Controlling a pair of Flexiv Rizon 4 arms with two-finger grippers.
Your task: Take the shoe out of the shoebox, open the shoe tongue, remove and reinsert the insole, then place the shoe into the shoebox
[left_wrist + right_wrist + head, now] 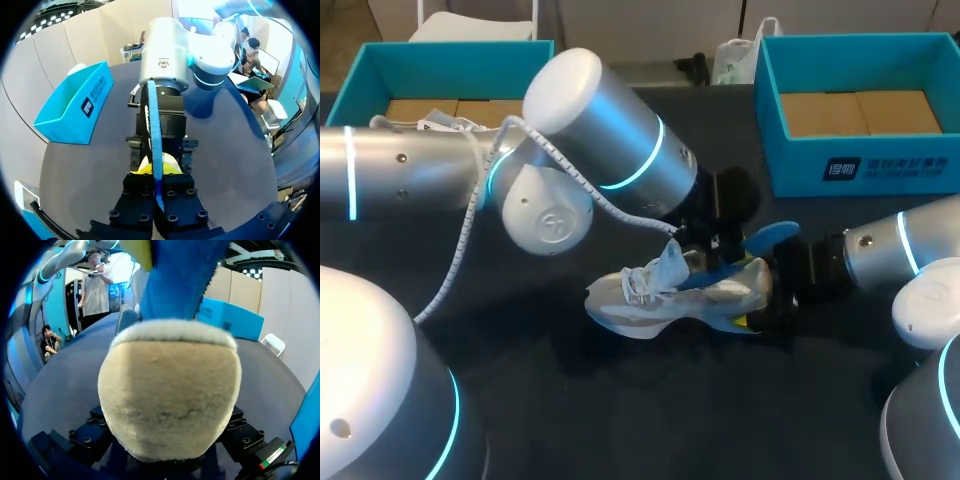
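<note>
A white shoe (655, 298) lies on the dark table in the middle of the head view, toe to the left. My right gripper (762, 300) is shut on its heel. In the right wrist view that beige heel (167, 390) fills the space between the fingers and hides their tips. A blue insole (765, 238) sticks up out of the shoe's opening. My left gripper (710, 252) reaches in from above and is shut on this insole. The left wrist view shows the insole (152, 125) edge-on between the two yellow tips of the left gripper (159, 171).
A teal shoebox (360, 75) stands at the back left with another white shoe (445, 122) in it. A second teal box (860, 170) stands at the back right, close behind my right arm. Bare dark table lies in front of the shoe.
</note>
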